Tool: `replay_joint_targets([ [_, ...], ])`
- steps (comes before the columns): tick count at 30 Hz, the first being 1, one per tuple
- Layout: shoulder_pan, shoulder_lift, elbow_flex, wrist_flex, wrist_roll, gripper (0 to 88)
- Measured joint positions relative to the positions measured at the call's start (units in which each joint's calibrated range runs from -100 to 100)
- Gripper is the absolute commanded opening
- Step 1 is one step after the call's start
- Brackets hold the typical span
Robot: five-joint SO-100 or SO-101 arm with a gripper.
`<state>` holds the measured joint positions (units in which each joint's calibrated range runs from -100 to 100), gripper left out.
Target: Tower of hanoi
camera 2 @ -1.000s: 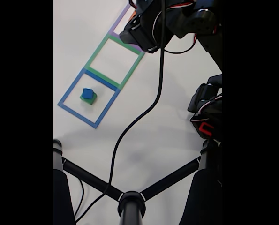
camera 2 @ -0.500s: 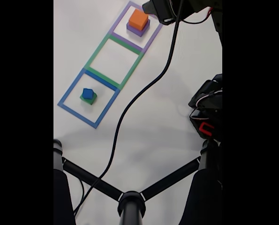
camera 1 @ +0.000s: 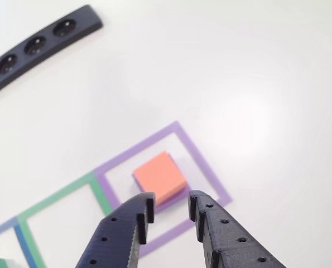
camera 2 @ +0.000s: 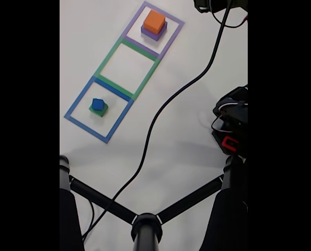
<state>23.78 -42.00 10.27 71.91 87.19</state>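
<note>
Evidently between moves: the matte orange cube [camera 2: 154,21] sits on the larger purple cube [camera 2: 153,34] inside the flat purple square outline [camera 2: 174,34]; the gripper [camera 1: 168,215] hangs above, released (empty). Next, probably, fetching the small dark blue cube [camera 2: 97,104].

Orange cube [camera 1: 159,177] stacked on a purple cube [camera 1: 179,196] inside the purple square outline [camera 1: 207,167], gripper [camera 1: 170,211] above and apart, jaws slightly parted and empty, green outline [camera 1: 101,196] adjoining at left, black strip with round holes [camera 1: 37,44] top left
</note>
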Motion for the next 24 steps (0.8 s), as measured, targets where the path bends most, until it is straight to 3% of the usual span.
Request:
replay_joint_targets([
  [3, 0.98, -2.79, 10.01, -6.50, 7.49, 16.6],
  [6, 1.15, -3.71, 18.10, -12.12, 11.63, 19.7],
  [11, 0.98, -3.88, 31.77, -25.60, 11.63, 30.6],
  [17, 1.15, -3.88, 46.82, -40.29, 11.63, 31.9],
  [24, 3.77, -3.88, 61.10, -57.62, 11.63, 41.3],
])
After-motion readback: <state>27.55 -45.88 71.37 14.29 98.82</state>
